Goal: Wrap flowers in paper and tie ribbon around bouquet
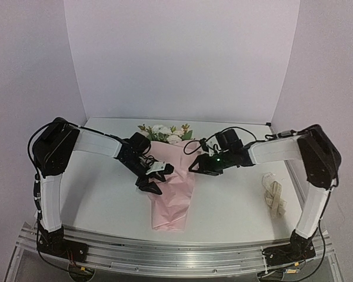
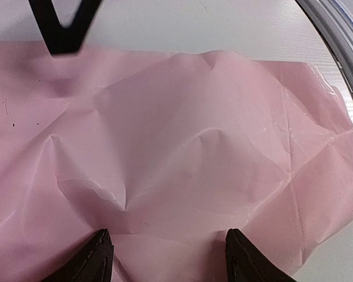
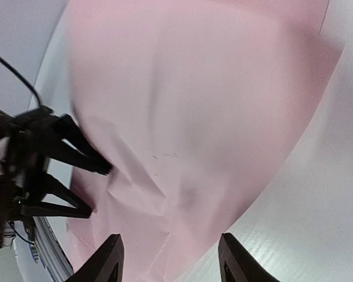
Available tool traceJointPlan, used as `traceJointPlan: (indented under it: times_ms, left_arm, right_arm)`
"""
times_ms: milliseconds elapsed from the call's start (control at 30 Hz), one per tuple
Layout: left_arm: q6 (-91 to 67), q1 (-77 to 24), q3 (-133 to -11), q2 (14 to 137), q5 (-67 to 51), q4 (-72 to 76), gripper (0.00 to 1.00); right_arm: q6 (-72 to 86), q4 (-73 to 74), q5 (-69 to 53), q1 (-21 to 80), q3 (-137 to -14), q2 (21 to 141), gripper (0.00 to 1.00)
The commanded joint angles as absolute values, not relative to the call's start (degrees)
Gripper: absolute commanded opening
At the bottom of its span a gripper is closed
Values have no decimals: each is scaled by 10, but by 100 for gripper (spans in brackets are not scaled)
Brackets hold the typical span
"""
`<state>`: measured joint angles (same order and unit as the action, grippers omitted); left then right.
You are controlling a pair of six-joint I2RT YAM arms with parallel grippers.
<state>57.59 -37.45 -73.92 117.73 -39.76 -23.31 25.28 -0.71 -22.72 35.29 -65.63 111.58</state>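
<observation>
The bouquet lies in the middle of the table. Its flowers (image 1: 165, 133), pale pink and white with green leaves, point to the back, and the pink paper (image 1: 172, 194) tapers toward the front. My left gripper (image 1: 156, 179) is open at the paper's left side, its fingers spread over the crumpled sheet (image 2: 188, 147). My right gripper (image 1: 195, 166) is open at the paper's right edge (image 3: 182, 117), holding nothing. The cream ribbon (image 1: 275, 197) lies bunched on the table at the right, apart from both grippers. The stems are hidden under the paper.
The white table (image 1: 106, 194) has a metal rail (image 1: 176, 254) along its near edge. White backdrop walls close off the back and sides. In the right wrist view, the left gripper's fingers (image 3: 76, 153) show at the far side of the paper.
</observation>
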Motion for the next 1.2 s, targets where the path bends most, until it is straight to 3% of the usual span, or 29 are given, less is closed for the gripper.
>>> traceJointPlan:
  times_ms: [0, 100, 167, 300, 400, 667, 800, 1033, 1100, 1167]
  left_arm:
    - [587, -378, -735, 1174, -384, -222, 65]
    - [584, -377, -737, 1178, -386, -222, 65]
    - [583, -378, -740, 1180, -388, -223, 65]
    - [582, -376, -749, 1182, -394, -232, 65]
    - [586, -374, -751, 1182, -400, -241, 65]
    - [593, -374, -749, 1180, -406, -257, 66]
    - [589, -374, -758, 1179, -406, -265, 66]
    - [582, -362, -886, 1143, -447, -394, 66]
    - [616, -363, -901, 1129, -476, -463, 61]
    - [652, -367, -879, 1121, -486, -513, 48]
  right_arm:
    - [233, -44, -76, 391, -623, 959, 58]
    - [126, -65, 12, 485, -588, 913, 57]
    - [89, -103, 2, 542, -560, 923, 51]
    - [-3, -199, -36, 630, -528, 979, 15]
    - [-64, -243, -37, 666, -529, 1032, 1]
    - [-74, -269, 50, 681, -569, 1146, 0]
    - [-55, -208, 66, 698, -569, 1170, 0]
    - [-6, -171, 77, 749, -540, 1178, 0]
    - [-7, -171, 84, 750, -545, 1182, 0]
    - [-9, -173, 99, 750, -547, 1184, 0]
